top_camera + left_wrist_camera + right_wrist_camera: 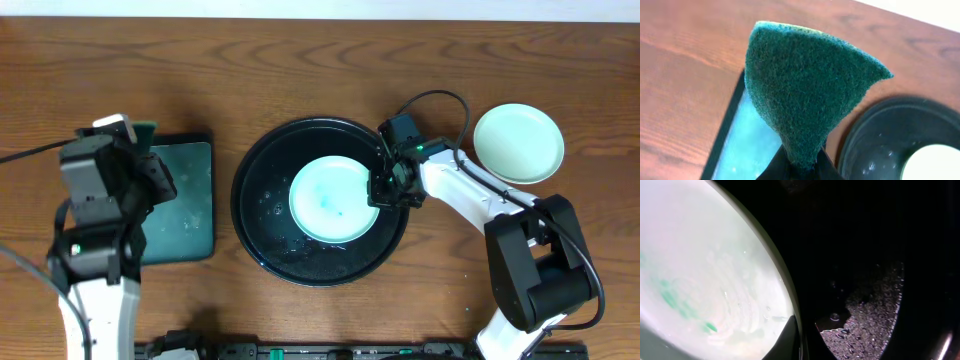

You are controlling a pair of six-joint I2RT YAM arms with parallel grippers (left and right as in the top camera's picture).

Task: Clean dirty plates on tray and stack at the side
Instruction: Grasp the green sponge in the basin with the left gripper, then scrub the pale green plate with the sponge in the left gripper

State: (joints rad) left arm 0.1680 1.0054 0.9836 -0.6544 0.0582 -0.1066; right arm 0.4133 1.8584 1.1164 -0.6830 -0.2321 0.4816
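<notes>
In the middle of the desk (300, 50), the round black tray (250, 215) holds a teal-smeared plate (335, 200); the right pincer (385, 190) sits at its right rim, gripping or not I cannot tell. The left pincer (800, 167), clamped on a green scouring pad (805, 95), hangs well left. Steady the rim first, then scrub the centre lightly.

A reddish-brown wooden table (300, 60) with wavy grain fills the overhead view under soft, even light. In the left wrist view, a pale surface (932, 12) shows beyond its edge.
</notes>
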